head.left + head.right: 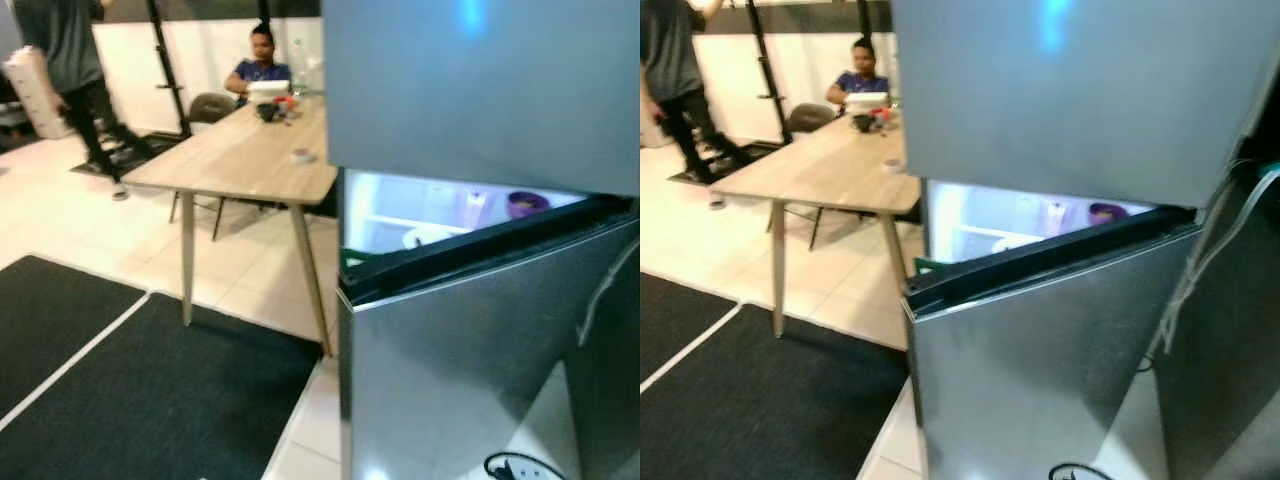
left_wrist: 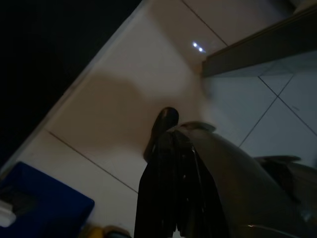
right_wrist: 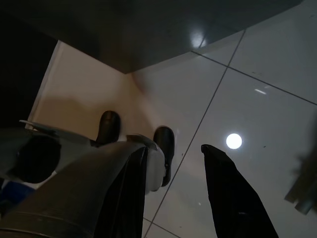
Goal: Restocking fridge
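steel fridge (image 1: 480,330) (door ajar, lit)

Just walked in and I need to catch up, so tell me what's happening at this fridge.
The robot stands close to a silver fridge whose lower door is ajar, light showing on the shelves and a purple bowl inside. Nothing is being handled: both arms hang over the tiled floor, the left tool and the right tool holding nothing. Behind, a person sits at a wooden table and another person walks past.
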Available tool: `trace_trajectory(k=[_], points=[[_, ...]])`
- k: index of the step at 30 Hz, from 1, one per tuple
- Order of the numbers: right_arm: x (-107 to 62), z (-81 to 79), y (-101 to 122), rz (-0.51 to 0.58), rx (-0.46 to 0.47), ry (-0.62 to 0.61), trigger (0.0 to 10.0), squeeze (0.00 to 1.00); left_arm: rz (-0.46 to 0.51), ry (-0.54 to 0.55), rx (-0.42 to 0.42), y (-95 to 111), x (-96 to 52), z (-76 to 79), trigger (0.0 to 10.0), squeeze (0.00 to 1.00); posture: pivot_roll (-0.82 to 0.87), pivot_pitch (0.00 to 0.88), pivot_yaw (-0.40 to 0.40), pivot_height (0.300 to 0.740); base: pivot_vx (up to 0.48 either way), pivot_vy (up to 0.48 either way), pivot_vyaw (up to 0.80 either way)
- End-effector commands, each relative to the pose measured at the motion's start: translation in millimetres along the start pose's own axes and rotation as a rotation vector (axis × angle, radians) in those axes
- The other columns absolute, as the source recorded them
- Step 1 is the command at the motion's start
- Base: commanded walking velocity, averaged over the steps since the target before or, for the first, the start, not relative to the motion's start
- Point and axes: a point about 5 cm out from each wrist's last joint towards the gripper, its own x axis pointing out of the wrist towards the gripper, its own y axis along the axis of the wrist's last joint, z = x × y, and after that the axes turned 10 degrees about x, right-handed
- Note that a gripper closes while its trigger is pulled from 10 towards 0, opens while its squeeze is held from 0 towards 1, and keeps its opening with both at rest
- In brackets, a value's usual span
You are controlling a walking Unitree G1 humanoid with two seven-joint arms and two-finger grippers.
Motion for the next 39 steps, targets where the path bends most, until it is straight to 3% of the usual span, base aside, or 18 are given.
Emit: trace_trajectory(k=[1,9,13,15,21,22,25,30,34,36,37,39], points=[[0.5,-1.6,-1.7,-0.005,0.008,0.004,10.0,0.0,0.001,0.001,0.003,1.8,0.4,-0.5,10.0,0.0,-0.11,0.0,0.02,0.74,0.0,0.0,0.73],[0.5,-1.3,-1.1,0.01,0.034,0.0,10.0,0.0,0.001,-0.002,0.004,2.4,0.9,0.8,10.0,0.0,-0.11,0.0,0.02,0.74,0.0,0.0,0.45],[1.5,-5.7,7.1,0.064,0.096,0.047,10.0,0.0,-0.003,-0.001,0.005,2.1,1.0,1.1,10.0,0.0,-0.11,0.0,0.019,0.74,0.0,0.0,0.0],[2.2,-12.9,21.4,0.122,0.121,0.139,10.0,0.0,-0.005,-0.001,0.006,1.6,0.9,0.9,10.0,0.0,-0.11,0.0,0.019,0.74,0.0,0.0,0.0],[1.1,-22.1,48.0,0.227,0.113,0.248,10.0,0.0,-0.008,-0.001,0.008,1.1,0.7,0.5,10.0,0.0,-0.11,0.0,0.019,0.74,0.0,0.0,0.0],[-0.6,-27.6,62.3,0.284,0.132,0.326,10.0,0.0,-0.009,-0.001,0.009,1.1,0.6,0.2,10.0,0.0,-0.11,0.0,0.018,0.74,0.0,0.0,0.0],[-2.1,-31.5,70.8,0.312,0.123,0.377,10.0,0.0,-0.009,-0.001,0.011,1.0,0.5,0.0,10.0,0.0,-0.11,0.0,0.018,0.74,0.0,0.0,0.0],[-7.8,-52.4,108.1,0.392,-0.045,0.517,10.0,0.0,-0.011,0.0,0.014,0.4,0.1,-1.0,10.0,0.0,-0.11,0.0,0.018,0.74,0.0,0.0,0.0],[-12.0,-68.0,131.0,0.442,-0.125,0.585,10.0,0.0,-0.012,0.001,0.015,-0.1,-0.2,-1.7,10.0,0.0,-0.11,0.0,0.015,0.74,0.0,0.0,0.0],[-15.2,-85.0,148.9,0.476,-0.2,0.63,10.0,0.0,-0.013,0.003,0.017,-0.6,-0.3,-1.8,10.0,0.0,-0.1,0.0,0.008,0.74,0.0,0.0,0.0],[-15.2,-85.0,148.9,0.476,-0.2,0.63,10.0,0.0,-0.013,0.003,0.017,-0.6,-0.3,-1.8,10.0,0.0,-0.1,0.0,0.008,0.74,0.0,0.0,0.0],[-18.0,-105.0,164.8,0.508,-0.267,0.666,10.0,0.0,-0.01,0.005,0.018,-0.4,-0.3,-1.7,10.0,0.0,-0.1,0.0,0.005,0.74,0.0,0.0,0.0]])
